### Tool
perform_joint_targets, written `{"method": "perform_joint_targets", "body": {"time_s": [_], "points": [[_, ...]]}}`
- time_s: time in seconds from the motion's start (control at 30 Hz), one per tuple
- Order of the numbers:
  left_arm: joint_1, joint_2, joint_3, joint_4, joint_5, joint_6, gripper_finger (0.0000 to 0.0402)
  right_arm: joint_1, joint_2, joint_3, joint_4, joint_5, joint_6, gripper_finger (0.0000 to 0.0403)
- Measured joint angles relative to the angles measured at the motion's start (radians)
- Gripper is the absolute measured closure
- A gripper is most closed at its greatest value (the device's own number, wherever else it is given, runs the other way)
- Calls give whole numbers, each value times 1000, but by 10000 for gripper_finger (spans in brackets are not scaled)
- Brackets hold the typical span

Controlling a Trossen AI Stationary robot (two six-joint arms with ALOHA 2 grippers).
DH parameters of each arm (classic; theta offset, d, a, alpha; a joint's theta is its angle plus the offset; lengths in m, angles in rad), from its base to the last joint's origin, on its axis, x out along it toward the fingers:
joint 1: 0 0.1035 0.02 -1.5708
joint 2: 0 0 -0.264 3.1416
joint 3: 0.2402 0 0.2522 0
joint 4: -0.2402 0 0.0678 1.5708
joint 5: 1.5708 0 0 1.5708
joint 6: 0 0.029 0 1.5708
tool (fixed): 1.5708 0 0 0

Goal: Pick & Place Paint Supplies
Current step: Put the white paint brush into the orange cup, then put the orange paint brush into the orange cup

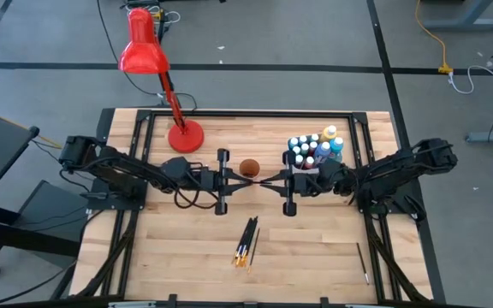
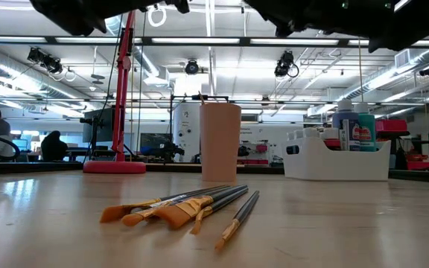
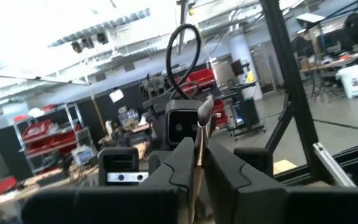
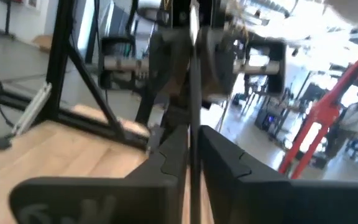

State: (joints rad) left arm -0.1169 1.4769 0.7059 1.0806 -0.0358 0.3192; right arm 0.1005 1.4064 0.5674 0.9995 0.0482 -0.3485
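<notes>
A thin paintbrush [image 1: 258, 179] spans level between my two grippers, above the table's middle and just near of the small orange cup [image 1: 248, 167]. My left gripper [image 1: 238, 178] and my right gripper [image 1: 274, 180] face each other, both shut on this brush. Several more paintbrushes [image 1: 246, 242] lie flat in a bundle toward the near edge, and one brush [image 1: 362, 263] lies alone at the near right. The paint bottles [image 1: 315, 150] stand in the white tub [image 2: 337, 158] at the far right. My left gripper [image 3: 197, 152] pinches the brush's tan shaft [image 3: 197, 163] between its two fingers, level, coming from the table's left. The brush's pale end [image 3: 205, 109] sticks out beyond the fingertips. The brush is clear of the table. My right gripper [image 4: 193, 146] has the brush's thin dark handle [image 4: 193, 118] between its two fingers, level, coming from the table's right and lying along it. The handle runs on toward the other gripper.
A red desk lamp [image 1: 144, 51] stands with its base [image 1: 185, 135] at the far left. The orange cup [image 2: 220, 141] stands upright under the grippers. Bare wood lies at the near left and between the brush bundle [image 2: 192, 208] and the lone brush.
</notes>
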Motion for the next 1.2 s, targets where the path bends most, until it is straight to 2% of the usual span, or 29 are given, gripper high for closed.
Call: {"method": "perform_joint_targets", "body": {"time_s": [0.1, 0.27, 0.4, 0.5, 0.57, 0.73, 0.9, 1.03, 1.2], "points": [[-1, 0, 0, -60, -61, -1, 371, 0, 1, -1, -20, 26, -13, 336], [0, 0, 0, -131, -200, 0, 381, 2, -1, -1, -115, 266, -79, 302], [0, 0, 0, -167, -356, 1, 381, 2, -1, -1, -240, 453, -109, 273], [6, 0, 0, -248, -452, -24, 374, 2, -1, -1, -333, 544, -96, 252], [14, 0, 0, -311, -468, -86, 373, 2, -1, -2, -381, 571, -66, 241], [37, 0, -1, -444, -468, -253, 379, 2, -1, -2, -457, 563, 43, 231], [62, 0, -1, -603, -467, -427, 367, 2, -1, -2, -481, 481, 78, 240], [75, 0, -1, -704, -468, -500, 353, 2, -1, -2, -479, 337, 76, 249], [77, 0, -1, -702, -469, -490, 345, 2, -1, -2, -478, 104, 79, 251]]}}
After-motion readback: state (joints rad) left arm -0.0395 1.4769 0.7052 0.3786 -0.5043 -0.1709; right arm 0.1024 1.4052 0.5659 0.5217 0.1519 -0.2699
